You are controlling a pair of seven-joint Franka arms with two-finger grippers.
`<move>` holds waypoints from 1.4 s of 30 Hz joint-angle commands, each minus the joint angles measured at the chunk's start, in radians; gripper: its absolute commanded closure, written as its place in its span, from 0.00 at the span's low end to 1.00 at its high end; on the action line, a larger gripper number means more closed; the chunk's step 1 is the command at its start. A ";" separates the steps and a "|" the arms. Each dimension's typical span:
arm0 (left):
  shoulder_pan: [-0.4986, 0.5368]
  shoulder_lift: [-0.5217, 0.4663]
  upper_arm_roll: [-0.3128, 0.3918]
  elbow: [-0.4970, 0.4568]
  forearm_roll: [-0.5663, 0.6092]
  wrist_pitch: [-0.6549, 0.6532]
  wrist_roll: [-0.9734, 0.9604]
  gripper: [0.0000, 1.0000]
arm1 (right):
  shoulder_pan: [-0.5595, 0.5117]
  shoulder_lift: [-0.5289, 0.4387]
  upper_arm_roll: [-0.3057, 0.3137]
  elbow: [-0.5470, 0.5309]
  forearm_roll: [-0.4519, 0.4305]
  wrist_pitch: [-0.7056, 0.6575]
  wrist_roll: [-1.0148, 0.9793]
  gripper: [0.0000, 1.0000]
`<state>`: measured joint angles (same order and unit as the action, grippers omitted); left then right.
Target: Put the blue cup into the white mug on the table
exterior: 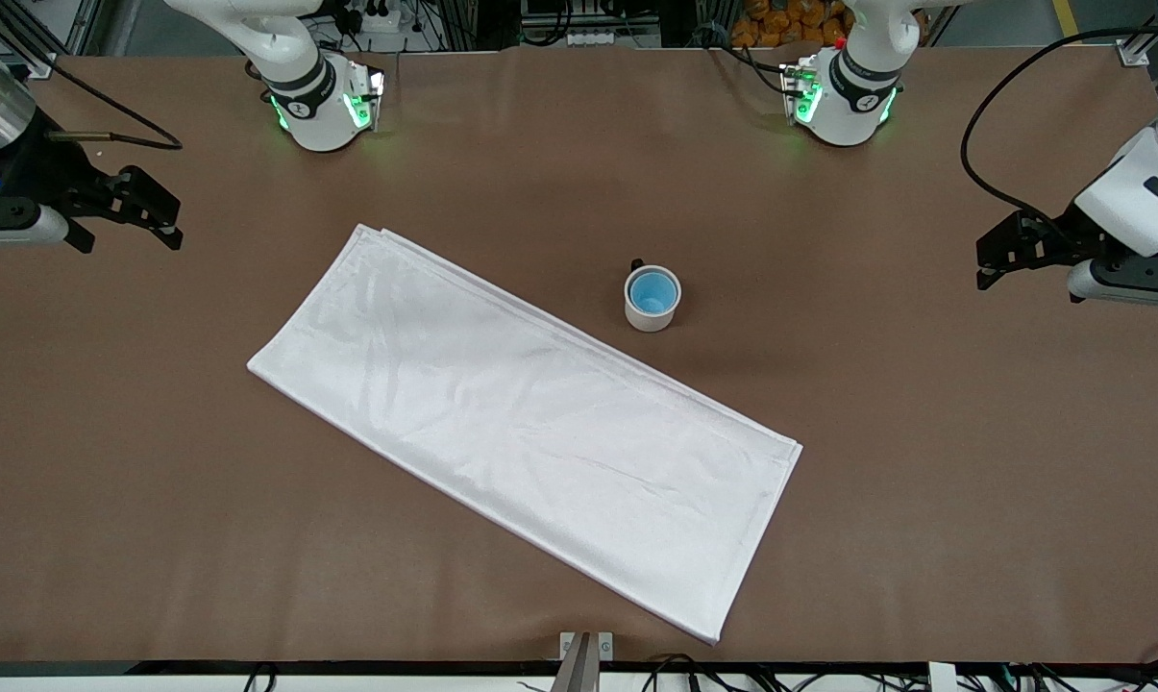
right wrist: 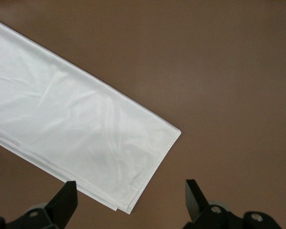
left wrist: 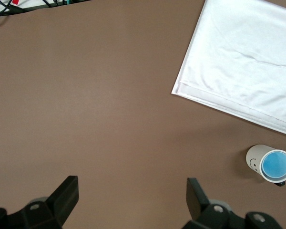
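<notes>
The blue cup (exterior: 652, 290) sits inside the white mug (exterior: 651, 316), which stands upright on the brown table (exterior: 924, 432) near its middle, its dark handle toward the robot bases. In the left wrist view the mug (left wrist: 255, 157) with the blue cup (left wrist: 276, 165) in it shows apart from my fingers. My left gripper (exterior: 992, 258) is open and empty, raised over the table at the left arm's end; it also shows in its wrist view (left wrist: 132, 193). My right gripper (exterior: 160, 213) is open and empty over the right arm's end; its wrist view (right wrist: 131, 195) shows only cloth and table.
A large white folded cloth (exterior: 521, 423) lies diagonally on the table, its long edge close beside the mug and nearer the front camera. It also shows in the left wrist view (left wrist: 248, 62) and the right wrist view (right wrist: 76, 133). The arm bases (exterior: 324, 101) stand along the table's edge.
</notes>
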<state>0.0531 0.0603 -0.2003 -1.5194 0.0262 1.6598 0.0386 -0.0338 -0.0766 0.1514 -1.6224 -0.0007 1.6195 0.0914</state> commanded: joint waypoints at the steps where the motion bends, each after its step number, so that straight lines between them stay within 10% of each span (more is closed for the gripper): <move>1: -0.056 0.010 0.042 0.024 0.021 -0.014 0.018 0.00 | -0.003 -0.009 0.002 0.003 0.021 -0.009 -0.001 0.00; 42: -0.098 -0.011 0.113 0.024 -0.048 -0.026 0.026 0.00 | 0.009 -0.003 0.000 0.003 0.021 0.003 0.001 0.00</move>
<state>-0.0496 0.0584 -0.0975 -1.5113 0.0164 1.6588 0.0446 -0.0270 -0.0758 0.1546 -1.6224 0.0001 1.6246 0.0914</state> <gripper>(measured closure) 0.000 0.000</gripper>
